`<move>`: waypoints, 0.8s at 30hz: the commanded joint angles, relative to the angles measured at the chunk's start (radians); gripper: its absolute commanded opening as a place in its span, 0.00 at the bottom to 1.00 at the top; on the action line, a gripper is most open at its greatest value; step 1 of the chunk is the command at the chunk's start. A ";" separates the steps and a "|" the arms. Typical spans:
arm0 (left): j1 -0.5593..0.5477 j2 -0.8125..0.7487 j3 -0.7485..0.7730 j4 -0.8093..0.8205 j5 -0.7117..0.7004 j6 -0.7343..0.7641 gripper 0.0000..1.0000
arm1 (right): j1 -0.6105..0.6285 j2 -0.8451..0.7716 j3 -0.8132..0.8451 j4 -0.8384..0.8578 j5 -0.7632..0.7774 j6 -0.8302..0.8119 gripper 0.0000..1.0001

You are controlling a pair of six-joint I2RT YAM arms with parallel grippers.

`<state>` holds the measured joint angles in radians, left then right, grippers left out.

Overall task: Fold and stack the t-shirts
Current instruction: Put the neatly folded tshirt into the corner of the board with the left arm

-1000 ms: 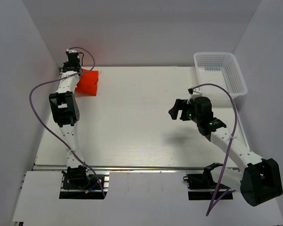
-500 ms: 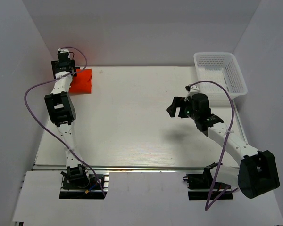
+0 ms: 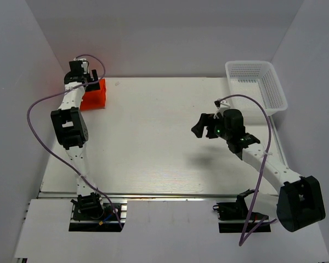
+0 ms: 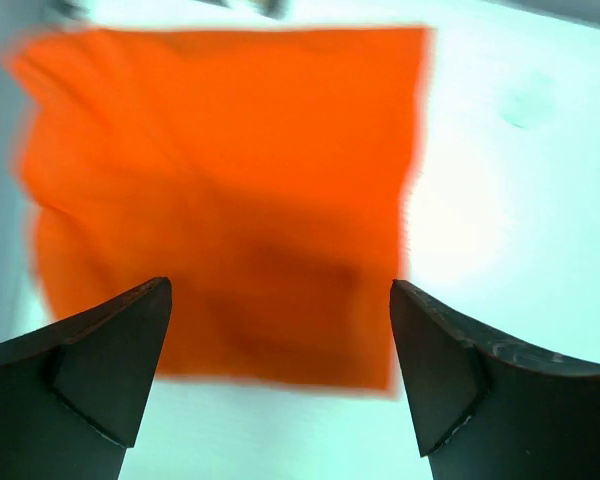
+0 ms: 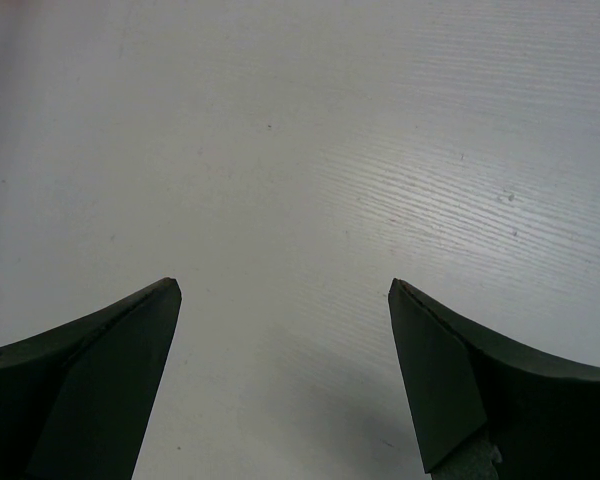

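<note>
Shirt: the folded bright orange-red soft-fabric t-shirt [image 3: 95,95] lies at the far left of the white table [image 3: 153,148], slightly further left than a second ago.
Left gripper [image 4: 280,300]: jaws spread, empty, over the shirt.
Right gripper [image 5: 283,292]: spread, empty, over bare table.
Meaning: the shirt looks folded and placed.

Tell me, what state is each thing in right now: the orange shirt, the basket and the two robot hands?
Orange t-shirt: folded into a compact rectangle, lying in the table's far left corner.
White mesh basket: upright, nothing in it.
Left hand: open, over the t-shirt, gripping nothing.
Right hand: open, empty, over bare table.
</note>
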<state>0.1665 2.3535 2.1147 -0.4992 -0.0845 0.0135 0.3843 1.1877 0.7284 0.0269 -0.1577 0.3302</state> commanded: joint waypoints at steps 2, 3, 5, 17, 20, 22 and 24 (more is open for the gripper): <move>-0.077 -0.229 -0.148 -0.081 0.184 -0.165 1.00 | 0.001 -0.109 -0.058 -0.022 0.035 0.035 0.90; -0.131 -0.275 -0.212 -0.062 0.168 -0.197 1.00 | -0.001 -0.146 -0.079 -0.056 0.047 0.036 0.90; -0.201 -0.450 -0.433 -0.027 0.097 -0.243 1.00 | -0.001 -0.210 -0.113 -0.102 0.085 0.038 0.90; -0.637 -1.232 -1.295 0.215 -0.032 -0.429 1.00 | 0.001 -0.554 -0.339 -0.213 0.133 0.070 0.90; -0.662 -1.267 -1.305 0.182 -0.079 -0.429 1.00 | 0.001 -0.605 -0.345 -0.212 0.138 0.069 0.90; -0.673 -1.267 -1.283 0.153 -0.121 -0.429 1.00 | -0.001 -0.622 -0.353 -0.209 0.151 0.070 0.90; -0.694 -1.248 -1.274 0.134 -0.139 -0.429 1.00 | -0.004 -0.616 -0.345 -0.209 0.153 0.069 0.90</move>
<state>-0.5064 1.0985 0.8268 -0.3176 -0.1474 -0.3988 0.3843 0.5793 0.3782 -0.2005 -0.0288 0.3901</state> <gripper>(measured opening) 0.995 0.904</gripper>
